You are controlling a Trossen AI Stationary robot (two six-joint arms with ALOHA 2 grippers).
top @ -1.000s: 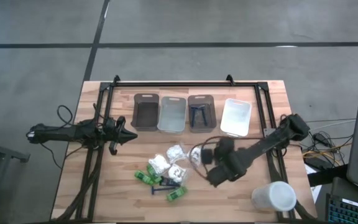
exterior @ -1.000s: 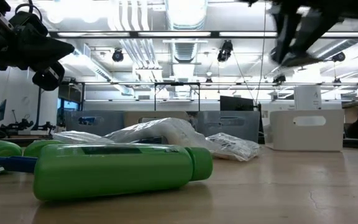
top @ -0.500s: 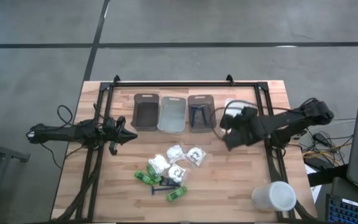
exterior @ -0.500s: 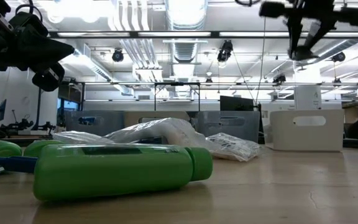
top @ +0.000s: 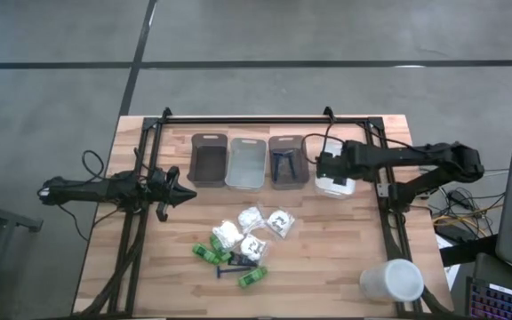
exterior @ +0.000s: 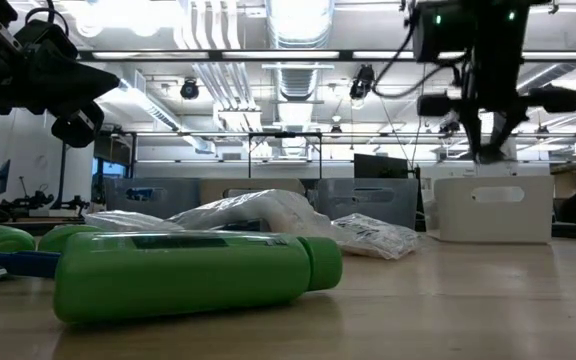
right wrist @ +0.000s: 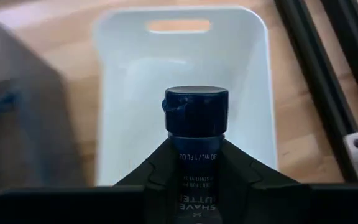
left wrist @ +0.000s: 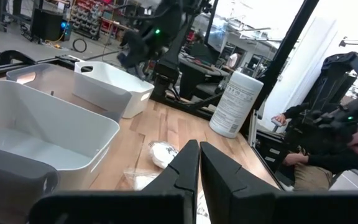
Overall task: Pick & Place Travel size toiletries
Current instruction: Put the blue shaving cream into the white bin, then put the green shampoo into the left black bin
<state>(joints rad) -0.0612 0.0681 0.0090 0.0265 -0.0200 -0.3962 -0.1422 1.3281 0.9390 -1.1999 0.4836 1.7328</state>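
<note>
1. The right gripper (top: 334, 167) has swung from over the pile near the table's front edge to above the white bin (top: 348, 160) by the back right corner. Its fingers are clamped on a small dark tube (right wrist: 196, 118), which hangs over the bin's bare floor.
2. That suggests the carry is done and the release is what remains.
3. The left gripper (top: 188, 194) waits near the table's left edge, fingers together.
4. Four bins line the back edge; one holds dark razors (top: 283, 164).
5. In the pile (top: 243, 240): about four white packets, roughly four green bottles (exterior: 193, 272), at least one blue razor; an exact count is uncertain.
</note>
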